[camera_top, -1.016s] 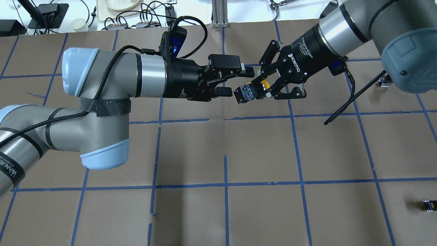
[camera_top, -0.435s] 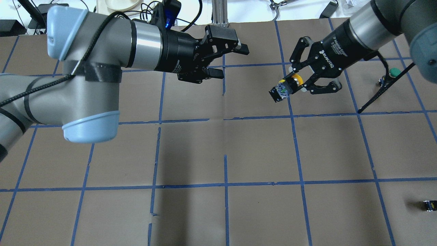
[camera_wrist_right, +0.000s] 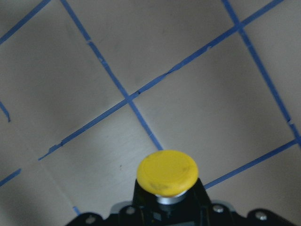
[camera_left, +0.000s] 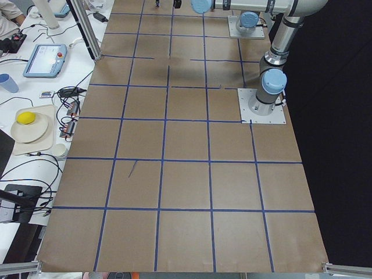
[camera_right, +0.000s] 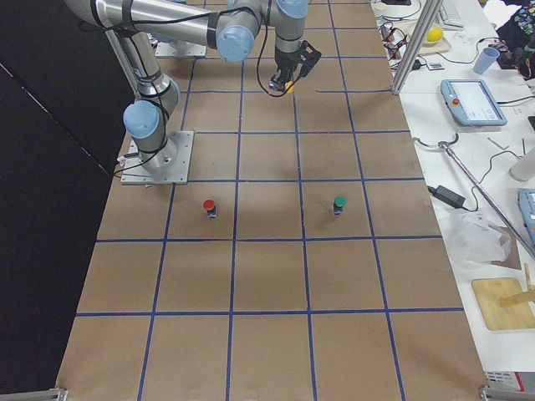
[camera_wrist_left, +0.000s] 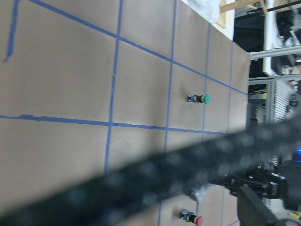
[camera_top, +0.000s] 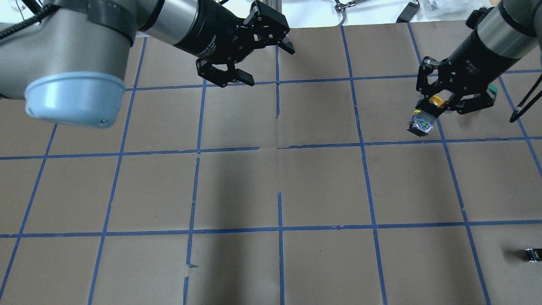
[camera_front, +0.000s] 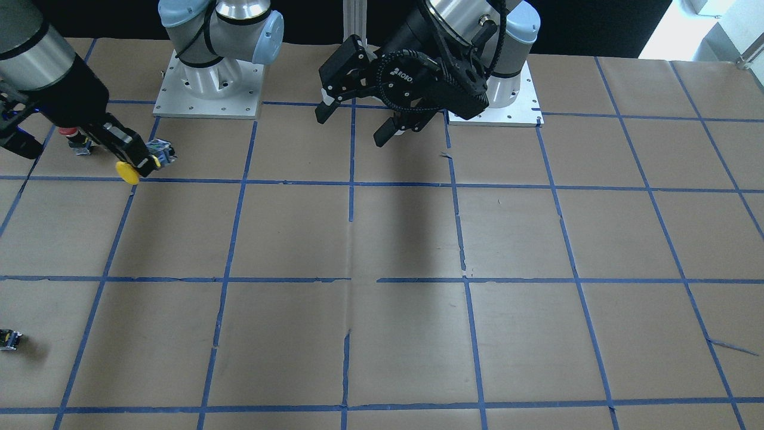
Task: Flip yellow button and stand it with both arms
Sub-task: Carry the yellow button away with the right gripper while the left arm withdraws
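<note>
Brown gridded table [camera_top: 322,186]; right gripper [camera_top: 432,106], clenched on yellow button [camera_top: 421,125], farther from splayed left gripper [camera_top: 269,63] than before.

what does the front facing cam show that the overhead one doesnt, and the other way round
Only the front-facing view: the arms' base plates, bolted to the table. Only the overhead view: a green cap peeking out past the right gripper. Both: the yellow button clamped in that gripper, the left gripper open and empty, and a small black part lying apart.

The yellow button [camera_wrist_right: 167,176] has a black base, and the brown table [camera_top: 322,186] carries a blue tape grid [camera_top: 280,229].
</note>
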`<state>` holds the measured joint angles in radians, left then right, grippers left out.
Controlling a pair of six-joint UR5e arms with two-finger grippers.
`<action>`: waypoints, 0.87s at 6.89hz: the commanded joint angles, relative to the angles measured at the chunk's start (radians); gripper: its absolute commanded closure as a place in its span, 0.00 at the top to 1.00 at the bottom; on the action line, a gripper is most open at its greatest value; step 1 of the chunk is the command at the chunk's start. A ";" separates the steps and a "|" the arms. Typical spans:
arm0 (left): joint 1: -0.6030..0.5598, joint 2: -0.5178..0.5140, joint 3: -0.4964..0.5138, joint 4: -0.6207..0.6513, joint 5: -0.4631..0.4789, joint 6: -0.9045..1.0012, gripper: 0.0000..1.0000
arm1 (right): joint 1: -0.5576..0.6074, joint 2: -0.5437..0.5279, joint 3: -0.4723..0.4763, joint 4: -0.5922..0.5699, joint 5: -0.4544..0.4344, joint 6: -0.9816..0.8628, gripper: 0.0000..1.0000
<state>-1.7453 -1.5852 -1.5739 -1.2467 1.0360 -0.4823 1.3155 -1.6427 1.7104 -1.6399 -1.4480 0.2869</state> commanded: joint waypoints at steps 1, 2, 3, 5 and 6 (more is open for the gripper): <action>0.001 0.048 0.037 -0.190 0.262 0.054 0.99 | -0.118 -0.083 0.009 -0.043 -0.064 -0.254 0.00; 0.004 0.066 0.035 -0.288 0.359 0.167 0.99 | -0.172 -0.095 0.035 -0.082 -0.063 -0.317 0.00; 0.010 0.077 0.043 -0.351 0.431 0.265 0.99 | -0.218 -0.092 0.081 -0.229 -0.064 -0.463 0.00; 0.087 0.077 0.066 -0.391 0.469 0.529 1.00 | -0.329 -0.089 0.203 -0.473 -0.045 -0.660 0.00; 0.136 0.053 0.074 -0.382 0.467 0.531 1.00 | -0.344 -0.080 0.228 -0.544 -0.037 -0.710 0.00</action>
<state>-1.6641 -1.5149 -1.5111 -1.6229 1.4939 -0.0026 1.0068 -1.7301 1.8942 -2.0804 -1.4959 -0.3442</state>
